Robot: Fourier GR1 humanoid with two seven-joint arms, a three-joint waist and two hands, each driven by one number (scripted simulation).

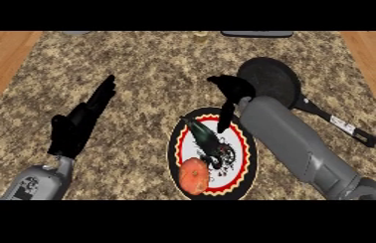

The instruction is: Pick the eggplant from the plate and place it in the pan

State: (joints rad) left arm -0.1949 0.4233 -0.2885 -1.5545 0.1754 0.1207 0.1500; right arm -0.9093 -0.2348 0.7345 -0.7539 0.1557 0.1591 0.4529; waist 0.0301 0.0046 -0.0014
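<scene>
Nothing is moved yet: the eggplant (pixel 208 141), dark, glossy and long, lies on the plate (pixel 242 160) near the counter's (pixel 147 58) front edge, beside a round orange tomato (pixel 194 175). The plate is white with a red-and-black scalloped rim. My right hand (pixel 231 90) hangs just beyond the plate's far rim, fingers pointing down, holding nothing. My left hand (pixel 81 120) rests open toward the left edge. Farther back at right the matte black pan (pixel 270 77) sits empty on the speckled stone; grasp, carry and release remain.

Granite counter (pixel 147 62) with plate (pixel 176 147), pan (pixel 272 77)
</scene>
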